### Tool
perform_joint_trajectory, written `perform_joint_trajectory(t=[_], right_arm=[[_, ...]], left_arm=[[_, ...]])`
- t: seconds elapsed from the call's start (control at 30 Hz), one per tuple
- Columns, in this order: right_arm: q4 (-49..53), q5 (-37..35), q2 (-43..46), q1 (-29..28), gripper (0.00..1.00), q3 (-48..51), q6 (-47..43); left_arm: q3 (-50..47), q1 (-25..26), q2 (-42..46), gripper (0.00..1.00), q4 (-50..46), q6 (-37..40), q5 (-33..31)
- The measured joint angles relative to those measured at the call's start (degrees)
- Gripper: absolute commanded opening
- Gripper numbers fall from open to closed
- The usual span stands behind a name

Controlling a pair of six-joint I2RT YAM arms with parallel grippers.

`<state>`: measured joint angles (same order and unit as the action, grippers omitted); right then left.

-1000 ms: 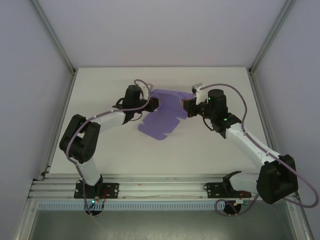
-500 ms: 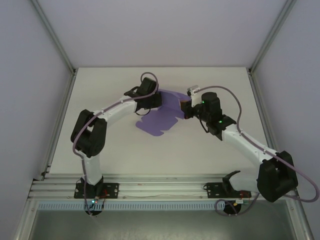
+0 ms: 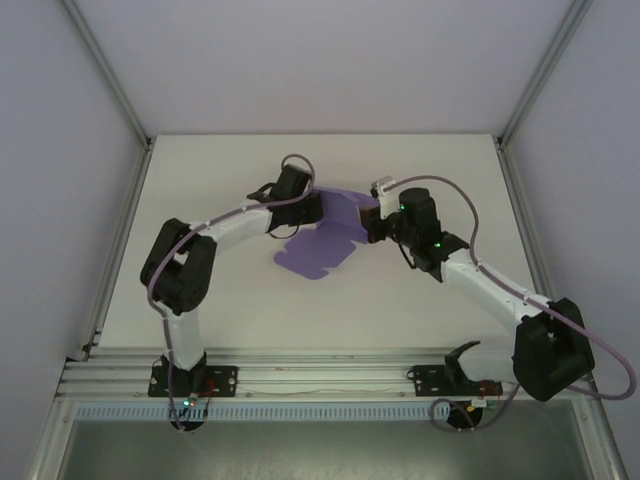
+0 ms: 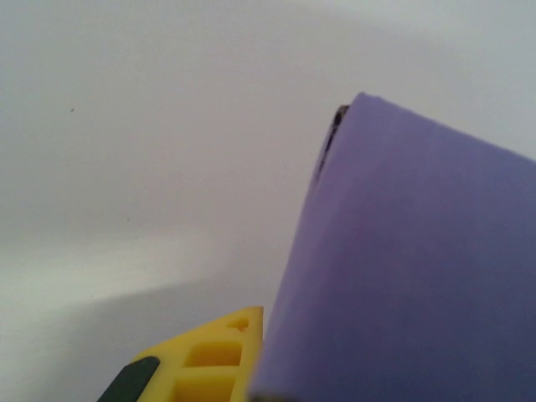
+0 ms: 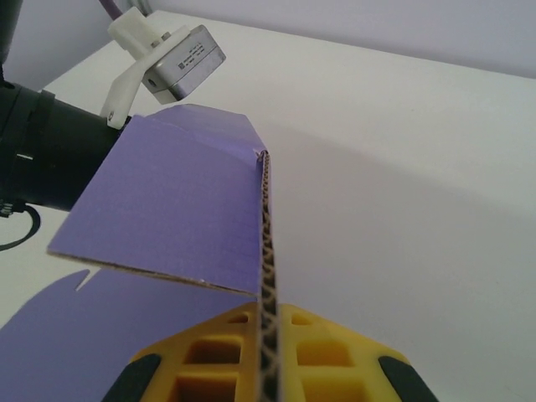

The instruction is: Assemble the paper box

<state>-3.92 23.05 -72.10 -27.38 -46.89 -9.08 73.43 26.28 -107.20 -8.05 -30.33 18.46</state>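
Item: purple matte thin-card paper box (image 3: pixel 318 245), a many-flapped die-cut sheet with some panels folded up.
Location: far end lies between the two sets of jaws; the rest lies flat on the white table (image 3: pixel 420 300), nearer than both.
Long axis: diagonal, running from the jaws toward the near left.
Left gripper (image 3: pixel 308 212): closed on a raised panel, which stands against its yellow finger (image 4: pixel 213 356).
Right gripper (image 5: pixel 266 314): pinching an upright corrugated edge; a flap juts out to the left of the jaws.
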Motion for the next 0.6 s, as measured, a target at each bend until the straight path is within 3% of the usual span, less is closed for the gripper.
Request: perform_joint_trajectory(t=[0.1, 0.33, 0.6], right_arm=[[0.4, 2.3, 1.7, -0.6, 0.00, 0.0, -1.1], [0.1, 9.1, 4.5, -0.8, 0.00, 0.0, -2.2], [0.5, 12.8, 4.7, -0.7, 0.00, 0.0, -3.0]], left_arm=[[-7.0, -1.5, 4.2, 0.23, 7.9, 3.2, 3.5], [-11.8, -3.3, 8.4, 0.29, 15.7, 9.7, 6.7], [-15.3, -5.4, 8.4, 0.41, 22.6, 12.1, 13.0]])
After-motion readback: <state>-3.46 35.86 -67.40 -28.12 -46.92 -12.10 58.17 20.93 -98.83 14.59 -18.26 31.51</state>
